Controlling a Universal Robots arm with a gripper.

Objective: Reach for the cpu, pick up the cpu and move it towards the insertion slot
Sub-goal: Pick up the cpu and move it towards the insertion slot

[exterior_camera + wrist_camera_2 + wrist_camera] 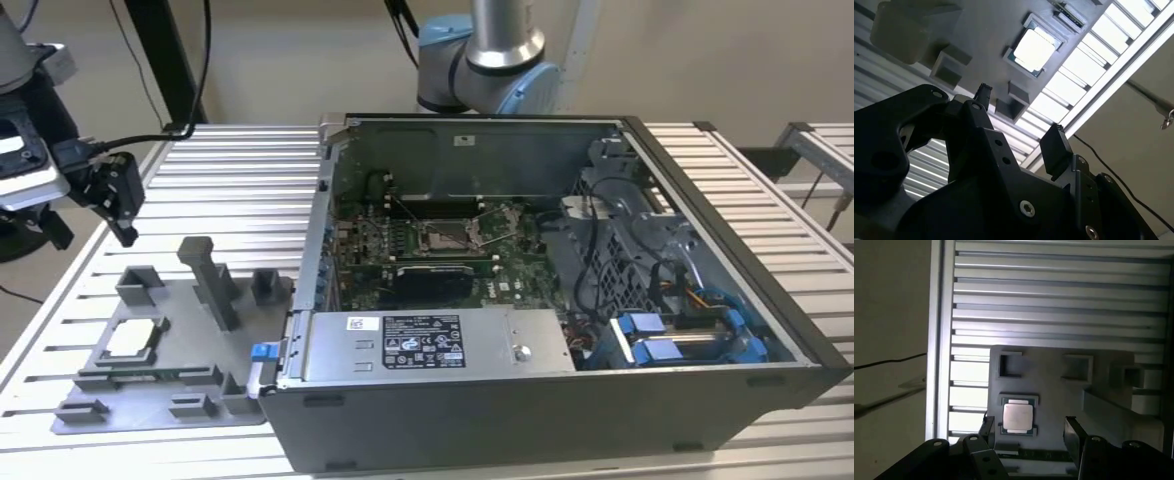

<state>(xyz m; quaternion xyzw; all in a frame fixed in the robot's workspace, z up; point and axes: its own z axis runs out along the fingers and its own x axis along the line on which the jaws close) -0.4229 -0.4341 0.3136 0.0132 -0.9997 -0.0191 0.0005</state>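
The cpu (pixel 130 340) lies in the grey fixture (pixel 174 372) on the desk (pixel 227 170). Both wrist views show the fingers (pixel 1054 145) (pixel 1072 432) spread apart, clear of it. The exterior view shows the insertion slot (pixel 445 238) inside the computer case (pixel 534 400).

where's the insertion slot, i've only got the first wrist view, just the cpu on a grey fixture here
Observer: in the exterior view the insertion slot sits on the green board inside the open computer case, to the exterior view's right of the fixture.
Operator: is the gripper touching the cpu
Observer: no, the gripper hangs above the cpu, apart from it.
Operator: anything between cpu and case
Observer: a tall grey post on the fixture stands between them.
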